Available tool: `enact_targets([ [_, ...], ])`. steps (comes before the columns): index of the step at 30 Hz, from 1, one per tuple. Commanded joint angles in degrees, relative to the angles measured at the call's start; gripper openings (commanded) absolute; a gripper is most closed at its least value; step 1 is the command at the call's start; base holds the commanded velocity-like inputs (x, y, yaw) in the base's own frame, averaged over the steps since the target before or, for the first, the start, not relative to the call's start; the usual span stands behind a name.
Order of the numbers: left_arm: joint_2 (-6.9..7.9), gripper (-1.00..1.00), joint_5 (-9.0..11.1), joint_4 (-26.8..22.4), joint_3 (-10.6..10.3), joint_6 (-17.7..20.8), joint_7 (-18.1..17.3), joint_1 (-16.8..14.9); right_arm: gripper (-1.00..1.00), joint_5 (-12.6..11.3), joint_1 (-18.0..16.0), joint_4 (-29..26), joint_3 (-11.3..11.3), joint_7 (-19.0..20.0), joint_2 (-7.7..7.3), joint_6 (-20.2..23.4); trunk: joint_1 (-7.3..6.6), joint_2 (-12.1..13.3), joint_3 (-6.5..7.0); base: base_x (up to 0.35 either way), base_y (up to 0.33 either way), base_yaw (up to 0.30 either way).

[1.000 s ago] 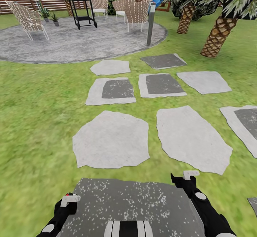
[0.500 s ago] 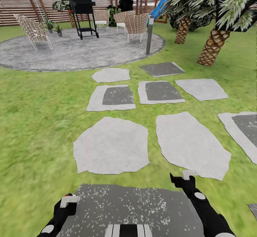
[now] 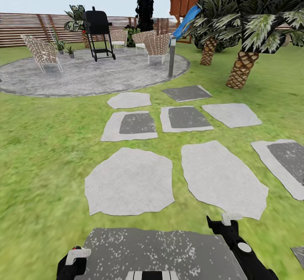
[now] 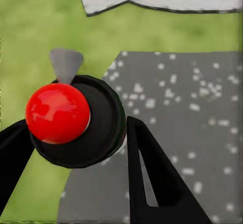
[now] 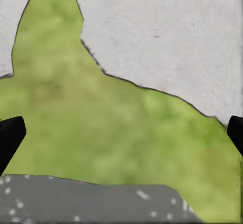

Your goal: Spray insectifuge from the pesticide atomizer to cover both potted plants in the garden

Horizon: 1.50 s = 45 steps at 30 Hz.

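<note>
Left tool (image 4: 76, 133) clenched on pesticide atomizer (image 4: 58, 113); right tool (image 5: 121, 133) released over lawn (image 5: 126, 128). Potted plants (image 3: 64, 48) far, beside patio (image 3: 84, 77).

No readable text, labels, brands, numbers or signs anywhere in these views, none on the spray bottle (image 4: 71, 120), none on the grill (image 3: 97, 23), none on the lamp post (image 3: 171, 56), none on the fence (image 3: 25, 29)

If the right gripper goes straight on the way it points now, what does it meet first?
Probably the lawn: the open right gripper points down at grass between a pale stepping stone and a dark slab. Depth is unclear.
</note>
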Motion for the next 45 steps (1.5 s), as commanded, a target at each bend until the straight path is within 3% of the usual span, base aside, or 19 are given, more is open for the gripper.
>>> enact_targets([
  [1, -0.01, -1.0, -0.2, 0.0, 0.3, -0.2, -0.2, 0.1, 1.0, 0.4, 0.1, 0.4, -0.2, 0.3, -0.02, -1.1, -0.04, 0.0, 0.29, 0.0, 0.0, -0.081],
  [4, 0.08, -1.0, -0.3, 0.0, 0.4, -0.2, -0.2, 1.2, 1.0, 0.4, 0.6, 1.5, -0.2, 0.3, -0.32, -4.3, -0.11, 0.0, 1.22, 0.0, 0.0, -0.081],
  [8, 0.21, -1.0, -0.3, 0.0, 0.4, -0.2, -0.2, 2.2, 1.0, 0.4, 1.0, 4.1, -0.2, 0.3, -0.32, -5.5, -0.22, 0.1, 2.47, 0.0, 0.0, -0.08],
  [13, 0.2, -1.0, -0.3, -0.2, 0.5, -0.3, -0.2, 3.5, 1.0, 0.3, 1.2, 12.5, -0.2, 0.2, -0.3, -7.7, -0.34, 0.2, 4.02, 0.0, 0.0, -0.026],
  [14, 0.2, -1.0, -0.2, -0.3, 0.5, -0.3, -0.2, 3.6, 1.0, 0.2, 1.3, 15.2, -0.2, 0.2, -0.31, -9.4, -0.37, 0.2, 4.33, 0.0, 0.0, -0.006],
  [18, 0.22, -1.0, -0.2, -0.4, 0.5, -0.3, -0.1, 3.8, 1.0, 0.2, 1.4, 26.5, -0.2, 0.3, -0.3, -23.0, -0.47, 0.2, 5.58, 0.0, 0.0, -0.001],
  [22, 0.31, -1.0, 0.8, -0.3, 0.5, -0.3, 0.1, 3.9, 1.0, 0.3, 1.4, 30.2, -0.2, 0.3, -0.29, -30.0, -0.58, 0.3, 6.82, 0.0, 0.0, 0.0],
  [27, 0.3, -1.0, 2.6, -0.2, 0.8, -0.3, 0.1, 3.9, 1.0, 0.2, 1.4, 31.0, -0.2, 0.3, -0.24, -31.4, -0.71, 0.4, 8.36, 0.0, 0.0, 0.0],
  [38, 0.15, -1.0, 2.9, -0.1, 0.6, -0.3, -0.1, 3.9, 1.0, 0.2, 1.4, 31.0, 0.0, 0.4, 0.2, -31.4, -0.99, 0.5, 10.98, 0.0, 0.0, 0.007],
  [45, 0.13, -1.0, 2.9, -0.1, 0.7, -0.3, -0.1, 3.9, 1.0, 0.3, 1.4, 31.0, 0.1, 0.3, 0.43, -31.4, -1.36, 1.0, 12.49, 0.0, 0.0, 0.218],
])
